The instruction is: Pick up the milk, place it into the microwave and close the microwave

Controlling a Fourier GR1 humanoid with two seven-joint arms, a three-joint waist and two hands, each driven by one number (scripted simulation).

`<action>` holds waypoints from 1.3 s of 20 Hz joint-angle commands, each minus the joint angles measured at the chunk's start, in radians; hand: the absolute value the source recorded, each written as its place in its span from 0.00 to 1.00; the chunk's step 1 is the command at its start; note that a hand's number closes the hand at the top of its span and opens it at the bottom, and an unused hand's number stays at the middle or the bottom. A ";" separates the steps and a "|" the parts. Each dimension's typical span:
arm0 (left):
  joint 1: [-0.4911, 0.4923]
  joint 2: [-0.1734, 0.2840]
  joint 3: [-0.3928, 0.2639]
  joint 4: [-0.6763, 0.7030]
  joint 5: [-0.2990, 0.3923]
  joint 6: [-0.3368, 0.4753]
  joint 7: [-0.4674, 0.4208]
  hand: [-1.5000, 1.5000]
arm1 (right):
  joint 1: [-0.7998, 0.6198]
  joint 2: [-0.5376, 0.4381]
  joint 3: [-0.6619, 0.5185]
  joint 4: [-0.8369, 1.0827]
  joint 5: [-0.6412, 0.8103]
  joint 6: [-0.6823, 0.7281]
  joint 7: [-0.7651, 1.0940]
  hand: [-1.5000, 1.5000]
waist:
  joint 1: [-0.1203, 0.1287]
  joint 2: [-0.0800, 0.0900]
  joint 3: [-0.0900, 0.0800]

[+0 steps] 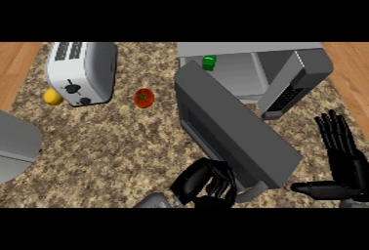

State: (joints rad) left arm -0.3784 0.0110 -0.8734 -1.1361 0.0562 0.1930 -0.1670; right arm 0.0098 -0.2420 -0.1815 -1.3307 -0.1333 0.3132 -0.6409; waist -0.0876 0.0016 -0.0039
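Two black hands enter from the lower edge of the frame. The left hand shows at lower centre, its fingers curled inward beside the near end of the microwave door, close to the grey door handle. Whether those fingers actually touch the door or the handle cannot be told. The right hand shows at the lower right, close to the door, with its fingers straight and spread, pointing toward the top of the frame, and its thumb extended sideways toward the left.

The microwave occupies the upper right of the frame on the speckled table. Its door stands open, running diagonally from the cavity down toward lower centre. The control panel runs slantwise at the right of the cavity.

The milk, a small green carton, is inside the microwave cavity, at its left side, near the hinged end of the door.

A grey toaster sits at the upper left. A yellow lemon lies just beside its lower left corner. A red tomato lies on the table between the toaster and the door, apart from both. A curved grey object, cut off by the left edge of the frame, cannot be identified.
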 commanded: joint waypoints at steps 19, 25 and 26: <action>-0.364 -0.011 -0.024 0.128 0.445 0.423 -0.113 1.00 | -0.012 -0.141 0.044 -0.302 -0.234 0.266 0.221 0.00 | -0.152 0.037 -0.003; -0.451 -0.011 0.032 0.223 0.531 0.452 -0.101 1.00 | -0.037 -0.152 0.050 -0.345 -0.291 0.278 0.268 0.00 | -0.186 0.051 -0.004; -0.476 -0.011 0.048 0.228 0.546 0.451 -0.104 1.00 | -0.026 -0.135 0.049 -0.340 -0.307 0.275 0.260 0.00 | -0.200 0.054 -0.002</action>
State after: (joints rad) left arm -0.7871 0.0013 -0.8728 -0.9462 0.5491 0.6272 -0.2661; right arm -0.0127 -0.3797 -0.1340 -1.6540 -0.4019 0.5798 -0.3978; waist -0.2614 0.0480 -0.0064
